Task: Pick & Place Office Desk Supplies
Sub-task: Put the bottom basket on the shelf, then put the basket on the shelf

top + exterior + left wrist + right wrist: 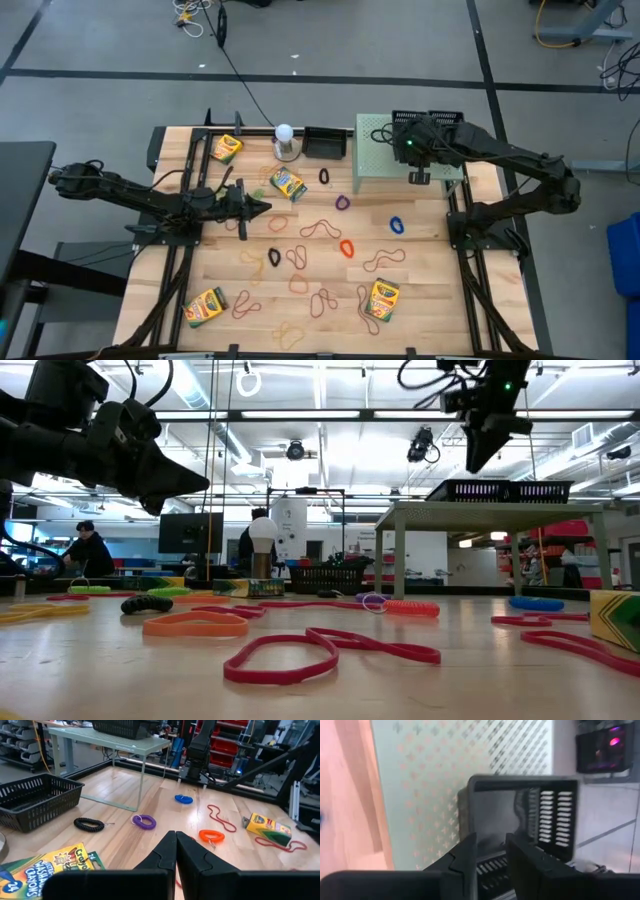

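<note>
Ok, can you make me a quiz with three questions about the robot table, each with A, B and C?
1. Where is the right gripper? A over the pale green riser; B over an orange band; C beside the white ball.
2. How many crayon boxes are out? A two; B four; C six.
3. How are the left gripper fingers? A shut together; B wide open; C around a purple band.
Answers: 1 A, its wrist view looks onto the riser and a black basket. 2 B, four show from above. 3 A, no gap shows between them.

Two dark jointed arms, matte black angular fingers, green indicator light
</note>
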